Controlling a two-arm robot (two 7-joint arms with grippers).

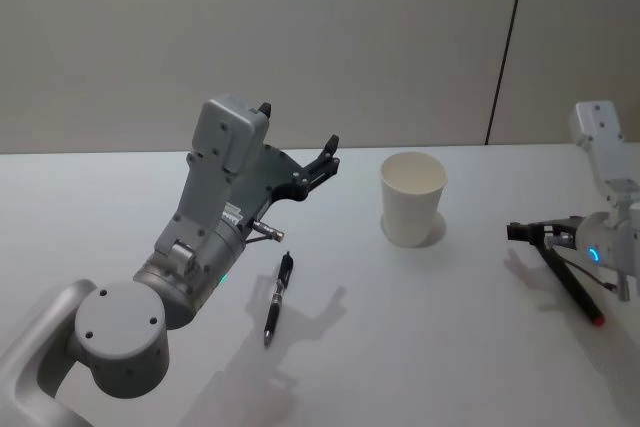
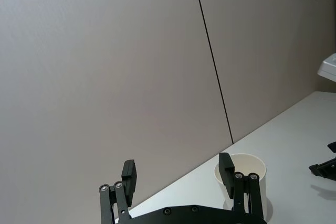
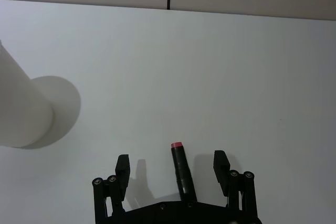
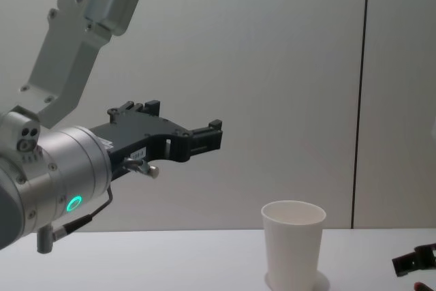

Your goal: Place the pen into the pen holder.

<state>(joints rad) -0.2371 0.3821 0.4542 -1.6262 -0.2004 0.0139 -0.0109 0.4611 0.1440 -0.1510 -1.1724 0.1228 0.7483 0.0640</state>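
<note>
The scene is lit brightly and evenly from overhead. Soft shadows are thrown on the table [image 1: 420, 347] beside the pen holder [image 1: 412, 197]. Detail is slightly softened.

The left arm [image 1: 215, 177] comprised light grey housings, a round joint cap [image 1: 118, 339] with recessed screws, and a green indicator ring [image 4: 73, 203]. The left gripper [image 1: 298, 125] and right gripper [image 3: 171, 158] used black pinned linkages.

On the white tabletop [image 1: 420, 347]: white paper cup [image 1: 412, 199] beyond left claw [image 1: 298, 125], black click pen [image 1: 277, 297] beneath it, red-capped dark pen [image 1: 573, 287] under right claw [image 3: 171, 160].
</note>
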